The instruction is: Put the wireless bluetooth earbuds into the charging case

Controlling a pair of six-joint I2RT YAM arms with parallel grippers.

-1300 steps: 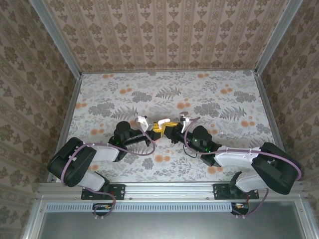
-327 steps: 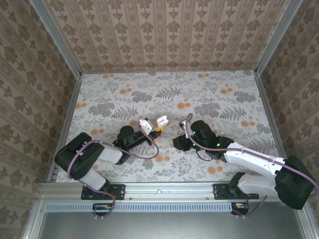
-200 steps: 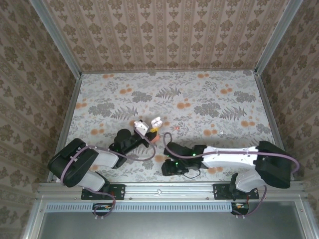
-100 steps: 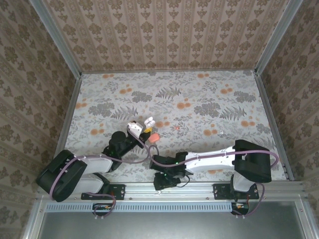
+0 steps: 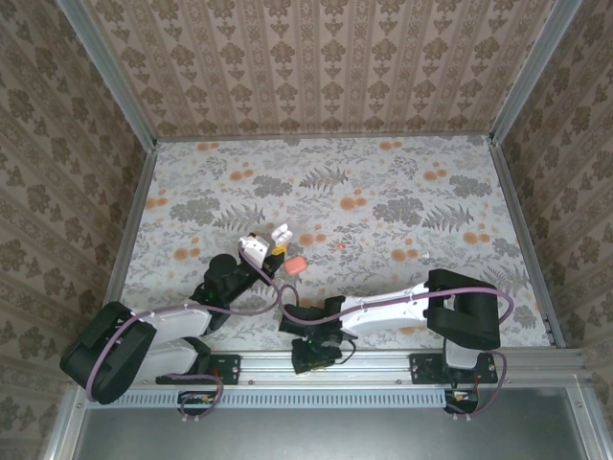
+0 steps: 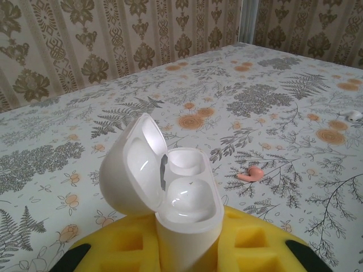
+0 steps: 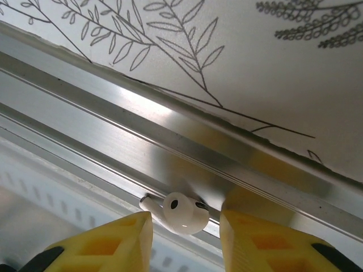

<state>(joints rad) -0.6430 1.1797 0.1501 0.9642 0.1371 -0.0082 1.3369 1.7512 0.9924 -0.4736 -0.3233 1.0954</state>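
Observation:
My left gripper (image 5: 267, 245) (image 6: 187, 246) is shut on a white charging case (image 6: 184, 198), which stands upright between its yellow pads. The lid is open and both whitish wells are empty. A tiny coral earbud (image 6: 251, 173) (image 5: 342, 245) lies on the floor ahead and to the right of the case. My right gripper (image 5: 310, 356) (image 7: 186, 222) is open over the near aluminium rail (image 7: 113, 122). A white earbud (image 7: 181, 213) rests on the rail between its yellow fingers, with a gap to the right finger.
A small coral-red rounded object (image 5: 296, 263) lies on the floral floor just right of the left gripper. I cannot tell what it is. A small white object (image 6: 354, 115) lies far right on the floor. Patterned walls enclose the floor.
The right arm has swung toward me, moving its gripper off the floor to the near rail. The left gripper has drawn back to the left with the case. The coral-red object has stayed put.

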